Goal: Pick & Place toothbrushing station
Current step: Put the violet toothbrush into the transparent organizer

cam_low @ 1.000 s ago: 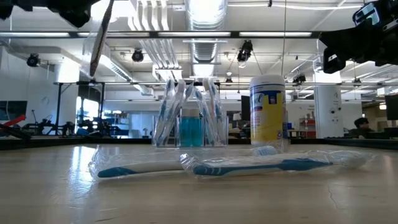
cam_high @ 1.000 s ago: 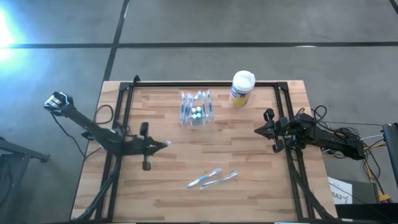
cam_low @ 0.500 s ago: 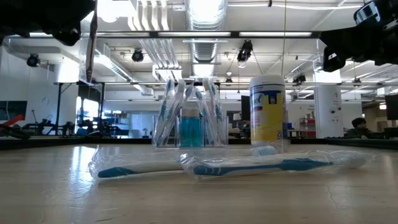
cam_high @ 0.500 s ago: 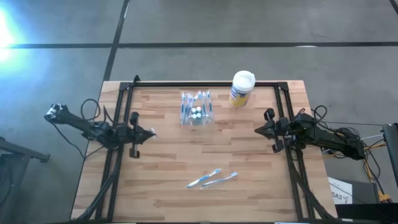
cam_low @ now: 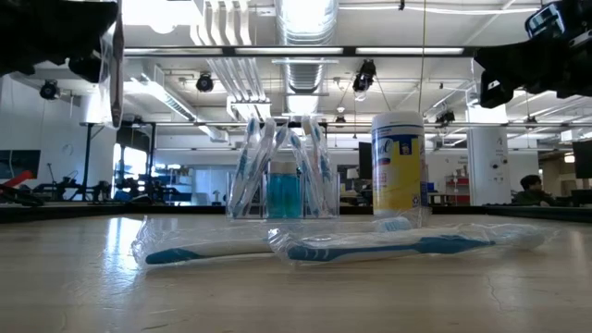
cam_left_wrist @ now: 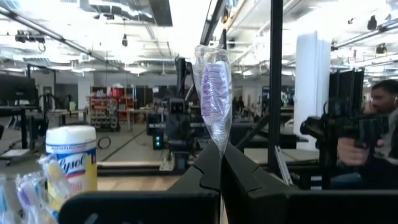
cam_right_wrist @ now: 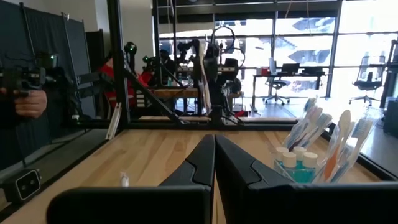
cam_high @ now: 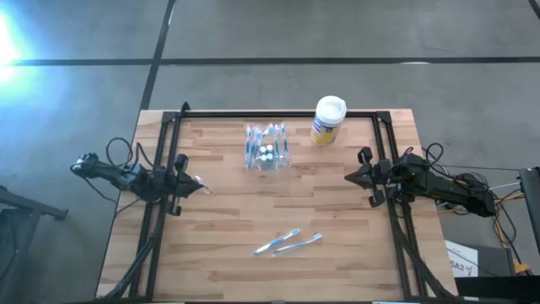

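Note:
The toothbrushing station (cam_high: pixel 267 148) (cam_low: pixel 282 171) (cam_right_wrist: pixel 311 155) is a clear holder with toothbrushes and small blue bottles. It stands upright on its base at the table's far middle. My left gripper (cam_high: pixel 201 187) (cam_left_wrist: pixel 221 149) hovers over the table's left edge, shut on a plastic-wrapped toothbrush (cam_left_wrist: pixel 211 87) (cam_low: pixel 114 69). My right gripper (cam_high: pixel 348 177) (cam_right_wrist: pixel 214 146) waits shut over the right edge, touching nothing. Both are well clear of the station. My left gripper pinches the wrapped toothbrush between its two fingertips (cam_left_wrist: pixel 208 163), coming roughly level from the table's left side. The wrapped bristle end (cam_left_wrist: pixel 212 74) sticks out past the fingertips. The toothbrush is lifted clear of the table and shows near upright in the low view.
A yellow-and-blue canister with a white lid (cam_high: pixel 327 120) (cam_low: pixel 400 166) stands to the right of the station. Two wrapped toothbrushes (cam_high: pixel 288 242) (cam_low: pixel 324 245) lie near the front middle. A black frame (cam_high: pixel 278 114) borders the table. A person (cam_left_wrist: pixel 379 124) stands beyond it.
My left gripper has drawn back toward the table's left edge and sunk a little, still shut on the wrapped toothbrush. The toothbrush has gone from slanting to near upright in the low view.

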`<action>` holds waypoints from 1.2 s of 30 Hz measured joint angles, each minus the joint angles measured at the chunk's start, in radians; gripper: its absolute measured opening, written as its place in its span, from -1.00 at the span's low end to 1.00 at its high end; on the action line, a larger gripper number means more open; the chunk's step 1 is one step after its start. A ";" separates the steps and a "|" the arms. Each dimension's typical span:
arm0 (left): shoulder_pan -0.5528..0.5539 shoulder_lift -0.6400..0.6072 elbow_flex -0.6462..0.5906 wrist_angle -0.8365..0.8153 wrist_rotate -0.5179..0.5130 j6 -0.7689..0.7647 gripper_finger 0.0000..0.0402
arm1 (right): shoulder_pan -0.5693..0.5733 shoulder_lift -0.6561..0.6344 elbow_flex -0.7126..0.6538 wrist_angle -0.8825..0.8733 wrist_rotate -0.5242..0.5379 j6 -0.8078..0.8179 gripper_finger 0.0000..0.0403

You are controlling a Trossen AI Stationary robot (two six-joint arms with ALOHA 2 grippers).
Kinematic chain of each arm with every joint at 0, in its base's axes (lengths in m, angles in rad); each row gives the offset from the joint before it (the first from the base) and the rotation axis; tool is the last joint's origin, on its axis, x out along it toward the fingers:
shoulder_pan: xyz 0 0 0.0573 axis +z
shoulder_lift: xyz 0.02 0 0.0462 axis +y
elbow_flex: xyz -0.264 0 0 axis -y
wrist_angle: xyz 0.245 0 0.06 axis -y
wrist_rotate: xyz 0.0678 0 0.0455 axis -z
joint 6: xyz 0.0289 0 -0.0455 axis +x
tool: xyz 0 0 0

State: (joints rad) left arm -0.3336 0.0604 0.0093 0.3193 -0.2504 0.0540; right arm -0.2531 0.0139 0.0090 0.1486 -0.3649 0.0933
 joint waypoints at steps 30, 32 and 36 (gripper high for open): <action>0.057 0.335 0.275 0.186 -0.254 0.039 -1.00 | 0.000 0.002 0.000 0.021 0.025 -0.019 -0.96; 0.079 0.428 0.352 0.186 -0.254 0.079 -1.00 | 0.000 0.002 0.000 0.024 0.025 -0.022 -0.96; 0.156 0.620 0.491 0.193 -0.238 0.113 -1.00 | 0.000 0.002 0.000 0.027 0.025 -0.026 -0.96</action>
State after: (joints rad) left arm -0.1781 0.6802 0.5008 0.5124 -0.4883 0.1669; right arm -0.2531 0.0154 0.0090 0.1760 -0.3401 0.0673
